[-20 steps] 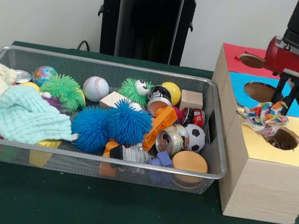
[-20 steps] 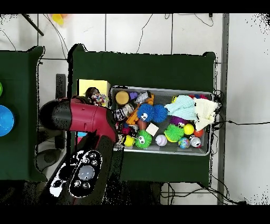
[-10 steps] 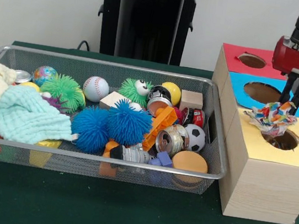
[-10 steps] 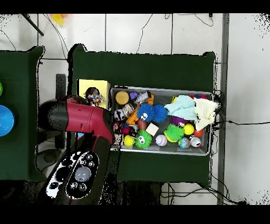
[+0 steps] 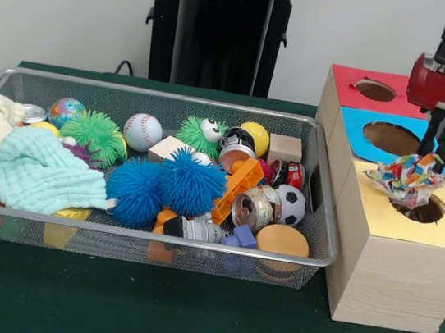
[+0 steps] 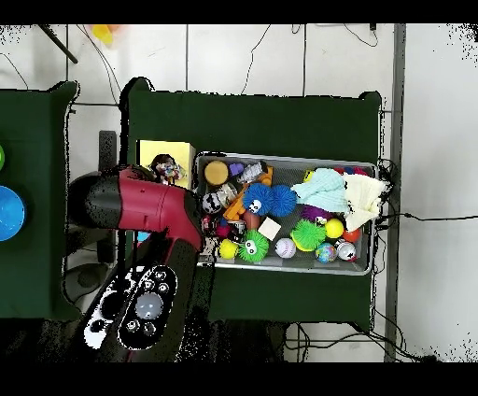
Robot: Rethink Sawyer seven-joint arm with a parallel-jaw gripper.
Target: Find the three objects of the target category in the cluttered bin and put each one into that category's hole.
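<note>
The gripper (image 5: 440, 146) pinches the top of a colourful cloth (image 5: 407, 178) bunched at the rim of the yellow box's hole (image 5: 422, 211) just below. The blue hole (image 5: 391, 138) lies beside it; the crowded wire bin (image 5: 319, 188) stands close by.

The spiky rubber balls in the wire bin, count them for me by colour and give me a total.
Blue spiky balls: 2
Green spiky balls: 2, one plain and one with a googly eye
Purple spiky balls: 1
Total: 5 in the bin
</note>
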